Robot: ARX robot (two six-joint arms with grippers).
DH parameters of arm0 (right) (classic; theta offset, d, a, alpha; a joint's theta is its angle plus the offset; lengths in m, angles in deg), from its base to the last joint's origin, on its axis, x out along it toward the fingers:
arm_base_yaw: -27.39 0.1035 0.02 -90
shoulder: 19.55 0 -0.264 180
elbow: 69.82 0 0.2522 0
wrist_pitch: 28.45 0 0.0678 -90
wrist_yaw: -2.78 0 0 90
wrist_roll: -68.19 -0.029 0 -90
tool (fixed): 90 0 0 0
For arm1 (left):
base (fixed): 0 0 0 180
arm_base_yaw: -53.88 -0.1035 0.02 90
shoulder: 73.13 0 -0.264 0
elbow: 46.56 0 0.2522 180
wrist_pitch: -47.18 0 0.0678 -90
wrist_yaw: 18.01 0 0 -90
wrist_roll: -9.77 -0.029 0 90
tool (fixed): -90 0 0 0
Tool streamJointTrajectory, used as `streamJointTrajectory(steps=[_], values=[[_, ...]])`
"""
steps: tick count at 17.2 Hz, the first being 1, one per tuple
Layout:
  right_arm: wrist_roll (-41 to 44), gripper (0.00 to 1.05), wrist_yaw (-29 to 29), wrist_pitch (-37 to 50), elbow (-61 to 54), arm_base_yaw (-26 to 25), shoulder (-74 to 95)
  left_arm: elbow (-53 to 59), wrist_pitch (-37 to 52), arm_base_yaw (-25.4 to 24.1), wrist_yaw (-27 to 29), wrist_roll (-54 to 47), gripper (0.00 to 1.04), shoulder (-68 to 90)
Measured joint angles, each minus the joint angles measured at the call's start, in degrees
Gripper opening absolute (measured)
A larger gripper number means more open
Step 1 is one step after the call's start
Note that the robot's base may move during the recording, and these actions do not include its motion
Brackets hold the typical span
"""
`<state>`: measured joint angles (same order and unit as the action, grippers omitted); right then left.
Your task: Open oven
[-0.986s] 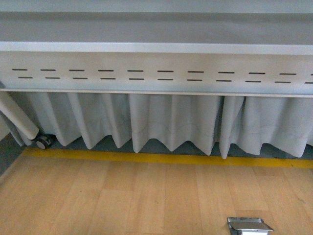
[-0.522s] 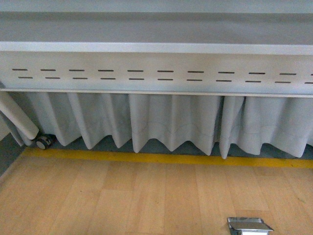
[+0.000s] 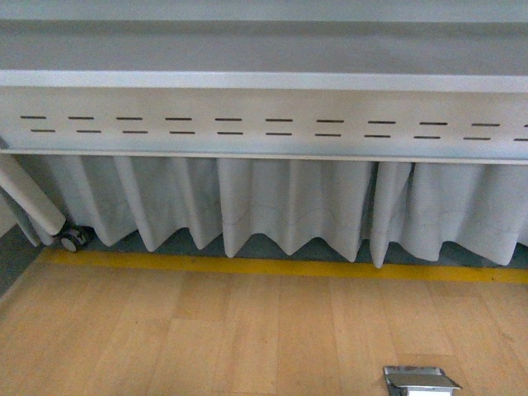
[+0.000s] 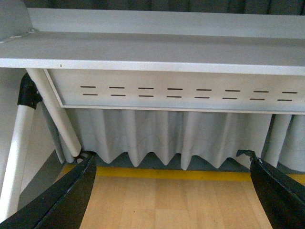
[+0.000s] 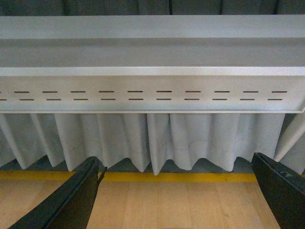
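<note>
The left pincer [image 4: 167,157] and the right pincer [image 5: 177,160] are both spread wide, with nothing between their fingers. Each faces the slotted front panel [image 3: 264,124] of a grey surface [image 3: 264,49], with a pleated curtain [image 3: 280,206] below it and a wooden floor [image 3: 206,330]. The oven shows in no view, so where it lies relative to the pincers cannot be told.
</note>
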<state>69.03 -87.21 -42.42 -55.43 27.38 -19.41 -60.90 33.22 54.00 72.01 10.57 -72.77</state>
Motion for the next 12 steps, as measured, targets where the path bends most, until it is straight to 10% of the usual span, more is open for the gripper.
streamJointTrajectory(steps=[12], values=[[0.00,0.98,0.00,-0.04,0.00,0.00,0.00,0.00,-0.02,0.00,-0.02,-0.07,0.98,0.00]])
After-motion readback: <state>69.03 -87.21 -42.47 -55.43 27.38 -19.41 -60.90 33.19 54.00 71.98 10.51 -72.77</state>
